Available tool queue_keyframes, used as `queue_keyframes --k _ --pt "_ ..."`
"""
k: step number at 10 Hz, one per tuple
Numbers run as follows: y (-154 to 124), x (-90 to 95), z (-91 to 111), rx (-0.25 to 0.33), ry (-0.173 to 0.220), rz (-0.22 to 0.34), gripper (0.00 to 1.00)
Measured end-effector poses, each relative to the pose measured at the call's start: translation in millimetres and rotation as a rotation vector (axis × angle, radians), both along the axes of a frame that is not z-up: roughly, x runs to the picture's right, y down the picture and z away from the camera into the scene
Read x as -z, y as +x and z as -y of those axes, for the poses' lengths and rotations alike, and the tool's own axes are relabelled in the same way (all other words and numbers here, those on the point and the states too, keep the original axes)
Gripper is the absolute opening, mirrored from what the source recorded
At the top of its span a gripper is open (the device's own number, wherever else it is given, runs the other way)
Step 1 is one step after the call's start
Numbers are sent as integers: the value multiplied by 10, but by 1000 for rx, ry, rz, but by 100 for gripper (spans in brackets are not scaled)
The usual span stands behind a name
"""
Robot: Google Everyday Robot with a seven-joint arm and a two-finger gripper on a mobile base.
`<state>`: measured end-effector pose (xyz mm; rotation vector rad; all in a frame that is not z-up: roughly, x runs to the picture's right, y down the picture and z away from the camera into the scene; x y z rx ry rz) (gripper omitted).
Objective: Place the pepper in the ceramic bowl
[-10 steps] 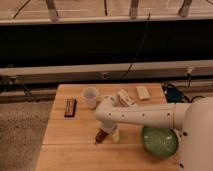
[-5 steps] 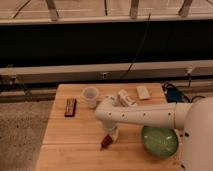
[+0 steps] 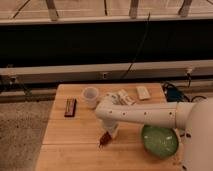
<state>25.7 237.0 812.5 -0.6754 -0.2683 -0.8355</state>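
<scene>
Claw (image 3: 105,138) low over desk (image 3: 65,145), jaws wider a second ago, now closed on pepper (image 3: 103,142). Pepper at claw tips, 9 o'clock from ceramic bowl (image 3: 160,141), apart from it. Judgement: grasp made; lift and carry to bowl outstanding.

On the table (image 3: 65,145), the gripper (image 3: 106,136) sits near the centre toward six o'clock, on the pepper (image 3: 103,141). The bowl (image 3: 160,141) lies at four o'clock, the cup (image 3: 90,96) at eleven, and the bar (image 3: 70,106) at ten.
</scene>
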Motion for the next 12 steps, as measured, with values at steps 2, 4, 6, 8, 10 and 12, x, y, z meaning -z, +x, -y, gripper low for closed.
queue_keyframes --k 2,4,6,8,10,12 --pt "53 49 2 -4 4 -5 1" --pt "37 59 24 -14 5 -1 1" --pt "134 112 187 -32 12 -1 1" --pt "237 153 247 -46 11 -4 1" --pt "287 153 280 -61 10 -4 1" --pt "426 190 354 -88 17 -1 1"
